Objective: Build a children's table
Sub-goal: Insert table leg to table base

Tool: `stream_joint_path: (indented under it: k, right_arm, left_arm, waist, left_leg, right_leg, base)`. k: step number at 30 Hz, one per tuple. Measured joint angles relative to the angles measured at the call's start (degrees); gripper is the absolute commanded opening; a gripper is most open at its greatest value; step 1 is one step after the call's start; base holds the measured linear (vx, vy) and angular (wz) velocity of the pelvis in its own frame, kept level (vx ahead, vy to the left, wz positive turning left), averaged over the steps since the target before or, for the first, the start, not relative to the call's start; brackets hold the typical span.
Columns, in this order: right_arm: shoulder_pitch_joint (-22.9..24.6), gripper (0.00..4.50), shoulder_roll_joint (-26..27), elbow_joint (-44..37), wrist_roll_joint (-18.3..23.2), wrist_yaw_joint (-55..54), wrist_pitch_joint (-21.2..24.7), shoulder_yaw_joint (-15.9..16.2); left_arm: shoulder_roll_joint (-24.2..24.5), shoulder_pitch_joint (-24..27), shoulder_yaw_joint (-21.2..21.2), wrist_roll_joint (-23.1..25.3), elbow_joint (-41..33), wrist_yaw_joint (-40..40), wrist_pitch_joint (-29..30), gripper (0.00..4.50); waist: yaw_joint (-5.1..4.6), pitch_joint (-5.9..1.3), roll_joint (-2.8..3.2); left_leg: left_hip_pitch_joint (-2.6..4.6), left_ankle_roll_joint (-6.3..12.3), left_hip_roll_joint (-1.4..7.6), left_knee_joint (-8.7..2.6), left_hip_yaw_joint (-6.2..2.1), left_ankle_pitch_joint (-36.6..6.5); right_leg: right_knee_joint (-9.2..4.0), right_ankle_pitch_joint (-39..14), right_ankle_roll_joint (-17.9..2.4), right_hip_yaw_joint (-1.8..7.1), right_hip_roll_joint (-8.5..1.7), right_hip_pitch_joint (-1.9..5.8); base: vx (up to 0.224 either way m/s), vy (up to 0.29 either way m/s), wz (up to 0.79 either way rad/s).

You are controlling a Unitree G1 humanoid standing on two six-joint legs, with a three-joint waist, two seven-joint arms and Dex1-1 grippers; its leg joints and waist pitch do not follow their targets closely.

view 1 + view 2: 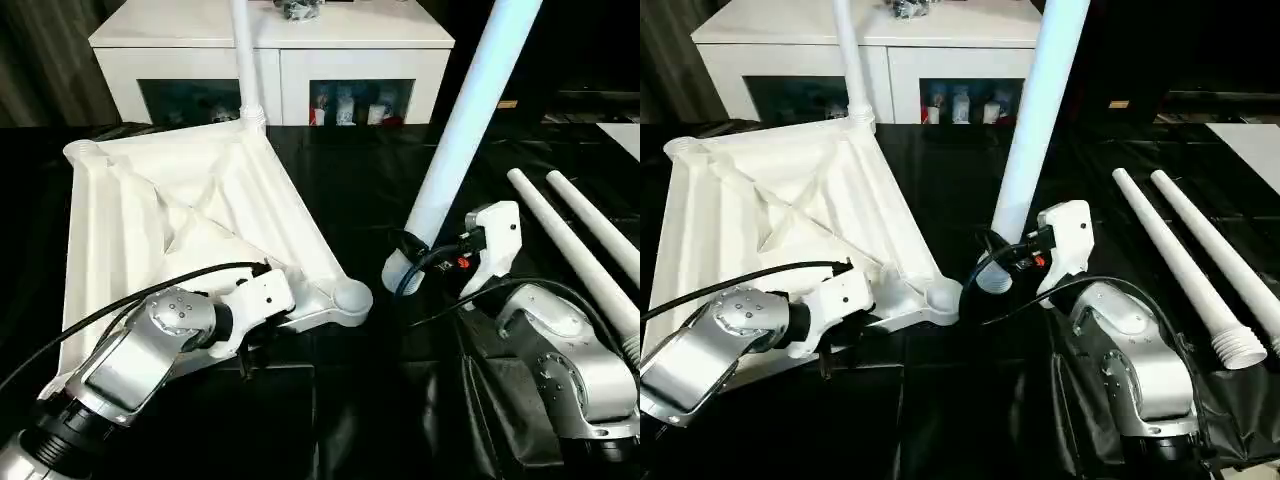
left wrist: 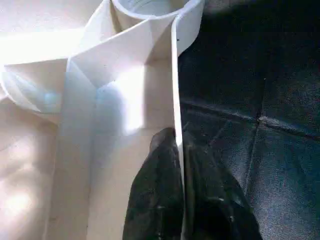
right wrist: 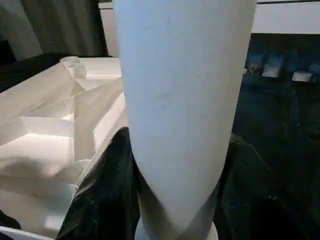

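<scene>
Left eye view: left gripper pinching tabletop rim; right gripper clamping tilted leg.

Silver forearms with white wrist housings, black cables, and seemingly black rubbery fingers.

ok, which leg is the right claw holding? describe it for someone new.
Start at the upturned white tabletop on the black mat. Just right of its near corner socket, the right claw grips one leg rising steeply. Two spare legs lie flat; another stands already socketed.
</scene>
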Motion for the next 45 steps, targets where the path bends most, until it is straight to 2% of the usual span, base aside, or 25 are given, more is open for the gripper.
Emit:
stream_joint_path:
  k: [7,12,15,21,27,34,45]
  right_arm:
    - [-0.54,1.85,0.54,0.20,2.11,0.74,0.87,-0.21]
    - [-1.36,1.84,0.85,0.44,7.09,3.71,4.46,-1.25]
    - [-1.90,1.84,0.82,0.59,8.18,4.34,5.07,-1.29]
    - [-5.30,1.84,0.32,4.05,8.22,6.53,7.04,-0.75]
    - [-5.48,1.84,0.02,4.80,8.20,7.33,8.87,1.50]
    - [-5.82,1.84,-0.91,4.97,7.33,8.13,9.39,2.93]
    - [-10.15,1.84,-1.78,8.64,4.40,7.83,9.58,4.78]
  left_arm:
    - [-1.56,0.00,0.32,0.02,2.13,0.67,-2.83,0.05]
    - [-2.42,-0.72,0.25,-0.06,3.44,0.35,-3.18,0.00]
    - [-2.87,-0.84,0.22,-0.06,3.97,0.33,-3.71,0.00]
    - [-5.23,-3.28,-0.57,0.51,7.54,0.54,-4.63,0.00]
    - [-5.71,-4.03,-0.65,0.64,8.86,0.37,-5.41,0.00]
    - [-5.76,-4.64,-0.87,0.75,9.99,-0.03,-6.44,0.00]
    - [-5.35,-4.82,-0.87,1.22,9.99,-1.00,-7.04,0.00]
  waist:
    - [0.47,0.00,0.00]
    - [1.01,0.00,0.00]
    - [1.44,0.00,0.00]
    - [1.59,0.07,-0.11]
    - [1.65,0.11,-0.19]
    - [1.61,0.21,-0.36]
    - [1.52,0.37,-0.62]
  left_leg:
    - [0.00,0.00,0.00,0.00,0.01,0.00]
    - [0.00,0.00,0.00,0.00,0.02,0.00]
    - [0.01,0.00,0.00,0.00,0.03,0.00]
    - [-0.01,0.00,0.00,0.00,0.16,0.00]
    - [-0.02,0.00,0.00,0.00,0.17,0.00]
    - [-0.03,-0.01,0.00,-0.01,0.17,0.00]
    - [-0.03,-0.02,0.00,-0.07,0.17,0.00]
  right_leg:
    - [0.00,0.00,0.00,0.00,-0.01,0.02]
    - [0.00,0.02,-0.01,0.01,-0.01,0.01]
    - [0.00,0.02,0.00,0.01,-0.01,0.01]
    - [0.00,0.02,0.00,0.07,-0.06,0.05]
    - [0.00,0.01,0.02,0.06,-0.07,0.05]
    - [-0.01,-0.21,0.38,0.09,-0.08,0.02]
    - [-0.02,-0.22,0.40,0.08,-0.08,0.00]
  base:
    - [0.000,0.000,0.00]
    - [0.000,0.000,0.00]
    - [0.000,0.000,0.00]
    - [0.000,0.000,0.00]
    - [0.000,0.000,0.00]
    - [0.000,0.000,0.00]
    - [0.000,0.000,0.00]
